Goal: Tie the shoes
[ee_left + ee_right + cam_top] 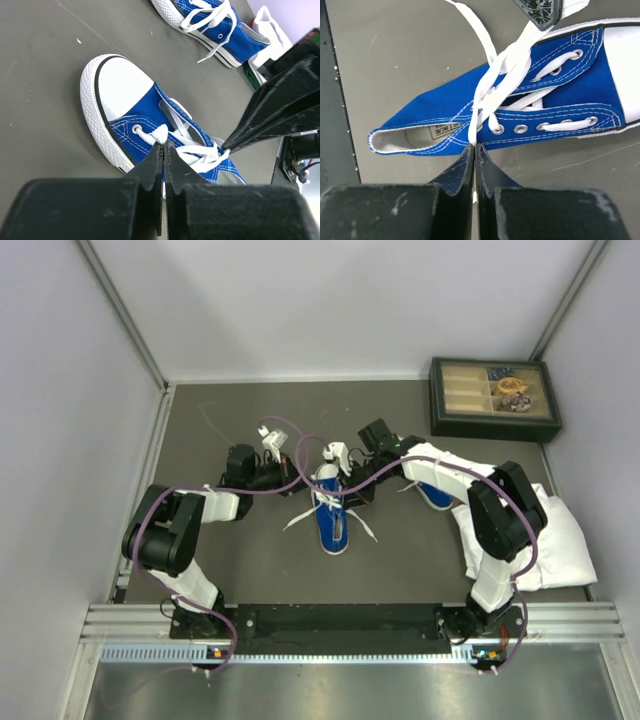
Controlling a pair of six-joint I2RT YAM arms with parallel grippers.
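The left claw [164, 150] is clenched, its black fingertips pinching a strand of long white lace [200, 152] just behind the toe cap of a small blue canvas sneaker with a white rubber toe cap and white sole [145, 115]. Facing it across the shoe, the right claw [474, 150] is also clamped tight, with a strand of the same lacing running straight down into its tips beside the eyelet row near the shoe's opening. Between the two claws the lace crosses over the tongue in a loose tangle, and free ends trail out onto the dark grey worktop [230, 560] on either side. This sneaker lies upright on its sole in the middle of the worktop, between the two arms, its toe pointing away from their bases. The second blue sneaker [437, 498] sits to its right, partly covered by the right arm, its laces loose. Beyond that, at the right edge, lies a crumpled white cloth [560, 535], and in the far right corner stands a dark green compartment box [480, 428] with small items in its right-hand sections.
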